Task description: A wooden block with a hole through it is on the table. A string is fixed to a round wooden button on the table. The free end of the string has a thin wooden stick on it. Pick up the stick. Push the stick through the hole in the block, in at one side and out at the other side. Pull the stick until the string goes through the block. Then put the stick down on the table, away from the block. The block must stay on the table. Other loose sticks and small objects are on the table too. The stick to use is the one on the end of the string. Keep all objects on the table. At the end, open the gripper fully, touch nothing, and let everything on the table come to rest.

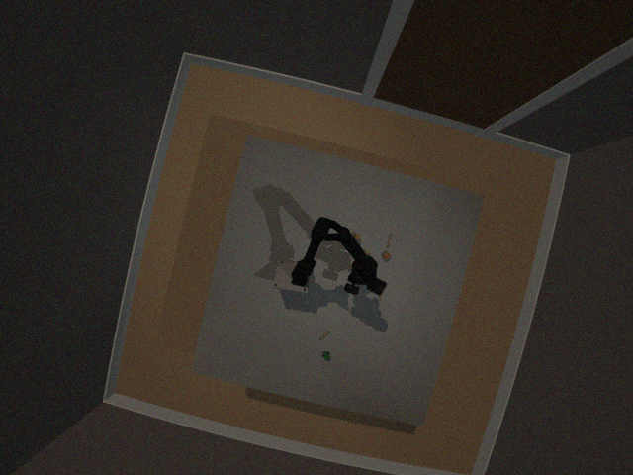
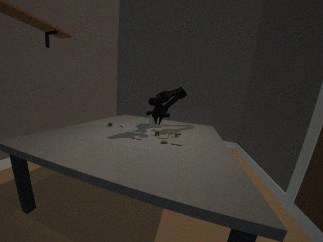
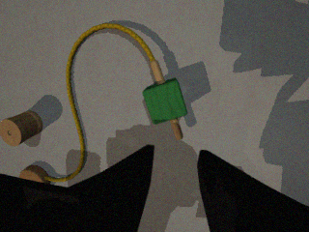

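The green block (image 3: 165, 101) (image 2: 157, 132) sits on the table. The wooden stick passes through it: its tip (image 3: 178, 131) sticks out at the side facing my fingers, and its string end (image 3: 157, 72) shows at the opposite side. The yellow string (image 3: 72, 92) (image 2: 163, 138) curves from that end around to the round wooden button (image 3: 33, 173), partly hidden by a finger in the wrist view. No string shows on the tip's side of the block. My gripper (image 3: 176, 155) (image 2: 158, 123) is partly open and empty, above the table, touching nothing visible. The block is hidden in the top view.
A wooden cylinder (image 3: 19, 130) (image 2: 176, 135) lies near the button. Also on the table are a wooden disc (image 1: 386, 255) (image 2: 164, 142), a loose stick (image 2: 175, 144) beside it, another stick (image 2: 137, 138), and a stick (image 1: 324, 334) near a small green object (image 1: 326, 355) (image 2: 110, 124).
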`<state>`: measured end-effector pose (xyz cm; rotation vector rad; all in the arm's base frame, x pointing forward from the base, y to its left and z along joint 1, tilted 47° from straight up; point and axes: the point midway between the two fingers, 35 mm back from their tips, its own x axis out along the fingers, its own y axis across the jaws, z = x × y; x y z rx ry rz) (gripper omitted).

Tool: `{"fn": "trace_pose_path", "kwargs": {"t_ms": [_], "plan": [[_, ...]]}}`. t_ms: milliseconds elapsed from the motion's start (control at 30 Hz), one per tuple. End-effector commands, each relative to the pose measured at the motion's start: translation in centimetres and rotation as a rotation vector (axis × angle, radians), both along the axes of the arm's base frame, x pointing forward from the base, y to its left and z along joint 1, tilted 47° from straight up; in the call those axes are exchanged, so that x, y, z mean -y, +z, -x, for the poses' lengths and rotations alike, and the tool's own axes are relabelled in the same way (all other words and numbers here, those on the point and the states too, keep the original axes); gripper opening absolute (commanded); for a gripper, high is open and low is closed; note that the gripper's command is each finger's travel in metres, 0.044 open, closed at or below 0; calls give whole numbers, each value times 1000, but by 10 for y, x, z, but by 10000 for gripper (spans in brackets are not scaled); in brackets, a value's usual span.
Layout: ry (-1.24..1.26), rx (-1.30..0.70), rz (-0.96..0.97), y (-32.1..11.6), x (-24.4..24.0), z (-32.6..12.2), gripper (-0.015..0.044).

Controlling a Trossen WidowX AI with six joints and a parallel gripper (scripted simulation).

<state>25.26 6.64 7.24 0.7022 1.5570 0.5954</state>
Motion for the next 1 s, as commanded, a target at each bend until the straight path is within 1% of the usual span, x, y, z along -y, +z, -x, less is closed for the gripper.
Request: {"fn": "trace_pose_path", "kwargs": {"t_ms": [0, 467, 967], "plan": [[291, 305, -9, -1, 4, 9, 123], [291, 305, -9, -1, 3, 9, 123], [291, 305, -4, -18, -13, 8, 123]]}}
